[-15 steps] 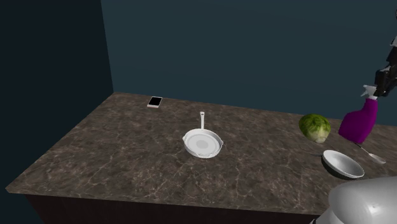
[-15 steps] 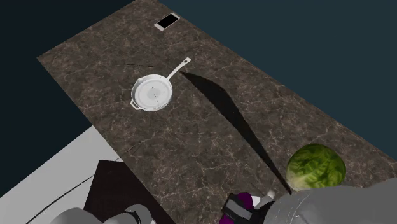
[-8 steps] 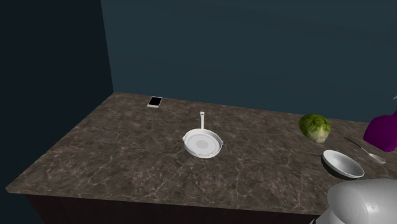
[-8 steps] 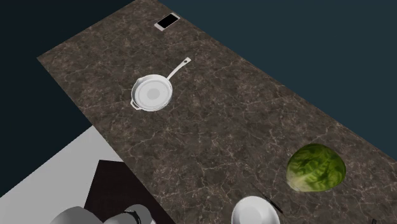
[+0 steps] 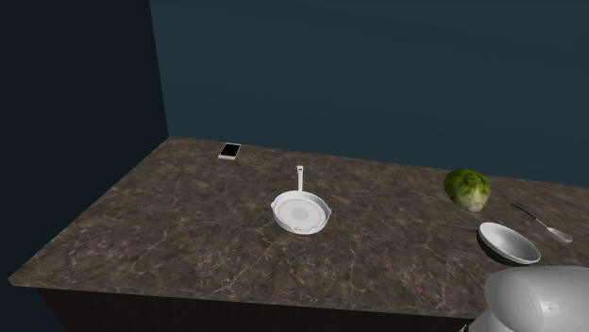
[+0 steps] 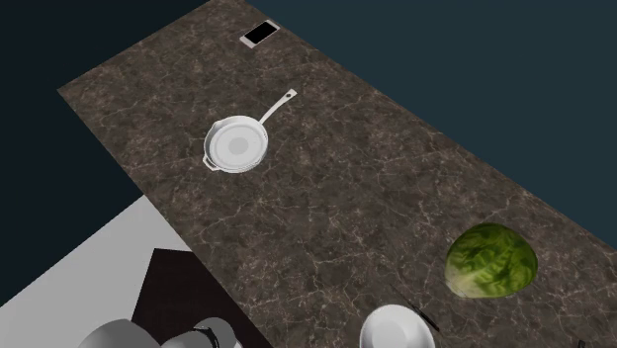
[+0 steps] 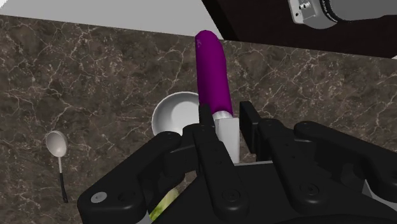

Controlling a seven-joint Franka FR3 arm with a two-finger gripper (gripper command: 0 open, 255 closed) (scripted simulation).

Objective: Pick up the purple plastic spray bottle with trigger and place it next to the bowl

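**A:** Gripping anything, that tool point(image 7: 226, 121)?

**B:** Yes. Its two black fingers are closed onto the white neck of the spray bottle point(image 7: 213, 70), no wider than that.

**A:** And where is the bottle?

**B:** From the hand's camera, its purple body juts past the fingertips, across the rim of the white bowl point(image 7: 172, 114) on the dark marbled surface point(image 7: 95, 76). A spoon point(image 7: 57, 145) lies well apart from the bowl.
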